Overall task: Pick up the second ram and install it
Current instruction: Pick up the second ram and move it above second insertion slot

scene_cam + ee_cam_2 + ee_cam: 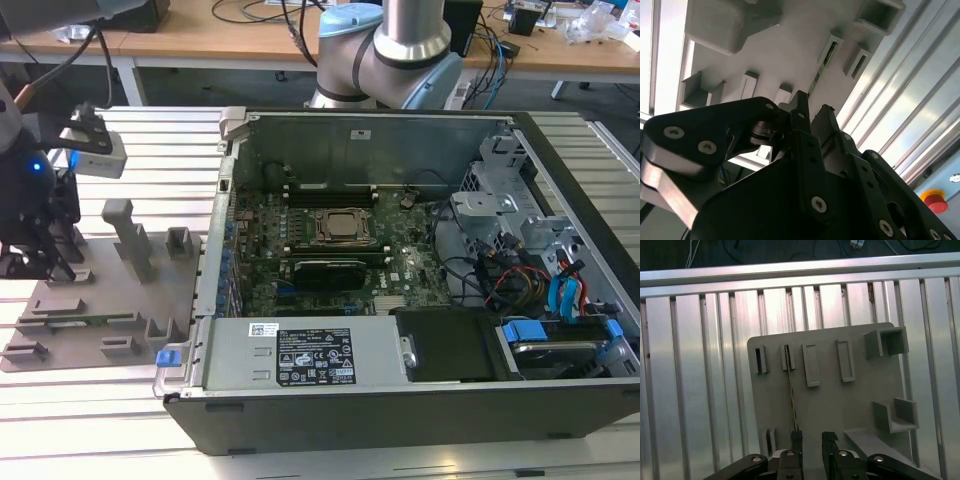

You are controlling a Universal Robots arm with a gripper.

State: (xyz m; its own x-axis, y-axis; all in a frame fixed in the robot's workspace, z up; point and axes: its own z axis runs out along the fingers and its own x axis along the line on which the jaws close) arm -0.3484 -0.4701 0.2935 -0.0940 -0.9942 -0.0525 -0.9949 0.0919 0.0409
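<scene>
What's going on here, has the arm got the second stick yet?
The arm's gripper hangs open over the grey holder tray, grasping nothing. The second ram stands on edge in the tray's slots, one end close by a fingertip, not yet lifted. The opened computer case sits at the exterior view's right.

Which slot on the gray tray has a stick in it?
The narrow slot holding the second ram, the thin stick standing on edge and running toward the open gripper. Other slots on the tray look empty.
</scene>
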